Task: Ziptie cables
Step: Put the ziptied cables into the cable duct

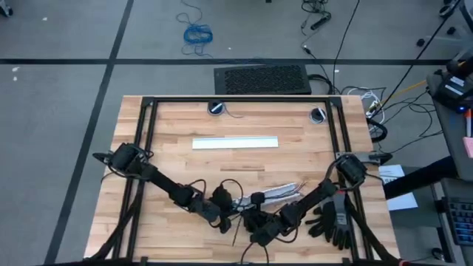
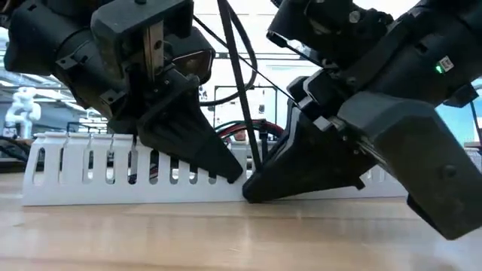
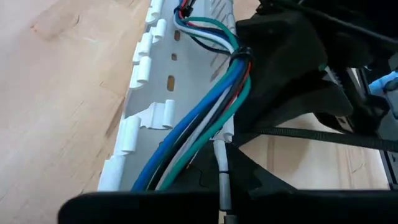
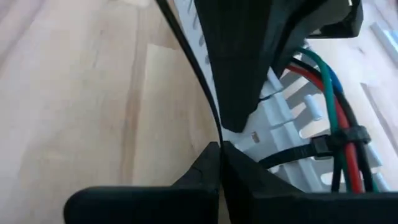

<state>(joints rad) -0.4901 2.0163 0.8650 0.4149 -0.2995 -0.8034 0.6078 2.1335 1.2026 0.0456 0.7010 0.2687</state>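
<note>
Lying bundled in the white slotted duct (image 3: 140, 118), toward the table's 6 o'clock edge: the coloured cables (image 3: 205, 118), already wearing one ziptie loop (image 4: 339, 140). Clenching a thin ziptie tail (image 4: 193, 74): right gripper (image 4: 219, 149). Crowding in at its 9 o'clock: left gripper (image 2: 226, 169), grip impossible to tell. Probably cinching now, so worth pulling straight along the tail, steadying the bundle and avoiding lifting the duct.

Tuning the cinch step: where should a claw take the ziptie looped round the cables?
Take the ziptie by its free tail, clear of the head, coming from the open table side: the tail runs straight off the cables, the loop hugs them.
</note>
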